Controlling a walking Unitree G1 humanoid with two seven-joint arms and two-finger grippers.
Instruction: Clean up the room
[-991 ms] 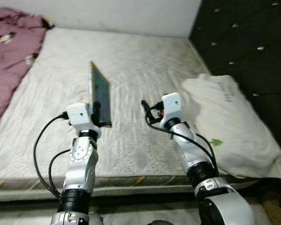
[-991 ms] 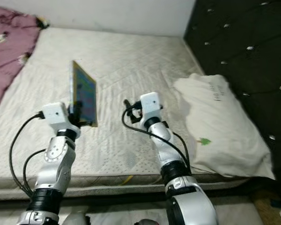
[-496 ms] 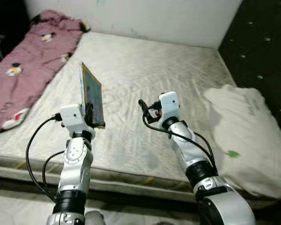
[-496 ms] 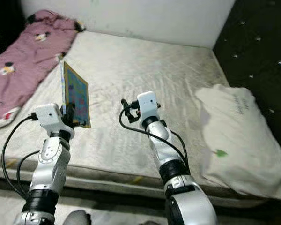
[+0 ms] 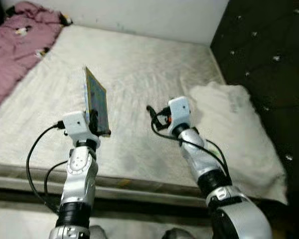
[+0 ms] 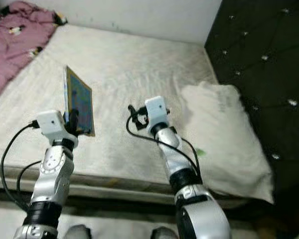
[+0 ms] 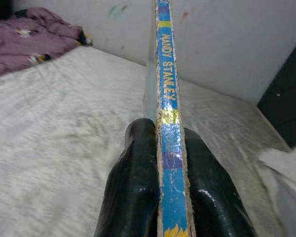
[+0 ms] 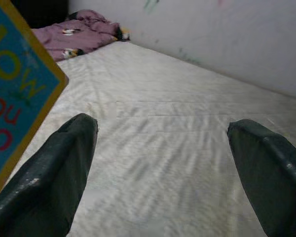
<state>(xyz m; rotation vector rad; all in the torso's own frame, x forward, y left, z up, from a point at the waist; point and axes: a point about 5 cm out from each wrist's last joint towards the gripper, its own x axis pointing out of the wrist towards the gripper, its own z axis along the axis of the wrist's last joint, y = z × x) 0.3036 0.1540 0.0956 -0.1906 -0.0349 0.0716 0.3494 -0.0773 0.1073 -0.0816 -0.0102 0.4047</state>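
A thin picture book [image 5: 96, 102] with a blue spine and yellow-edged cover stands upright above the bare white mattress [image 5: 139, 74], its lower edge pinched between the two black fingers [image 7: 133, 197] of the left gripper [image 7: 163, 187], which are pressed flat against either cover. Just beside it the right gripper [image 8: 163, 163] is raised over the mattress with its jaws spread wide and nothing between them, the book's cover corner showing off to one side. A white pillow [image 5: 234, 129] lies against the dark tufted headboard [image 5: 269, 59], and a crumpled pink blanket [image 5: 15, 55] lies at the far left corner by the wall.
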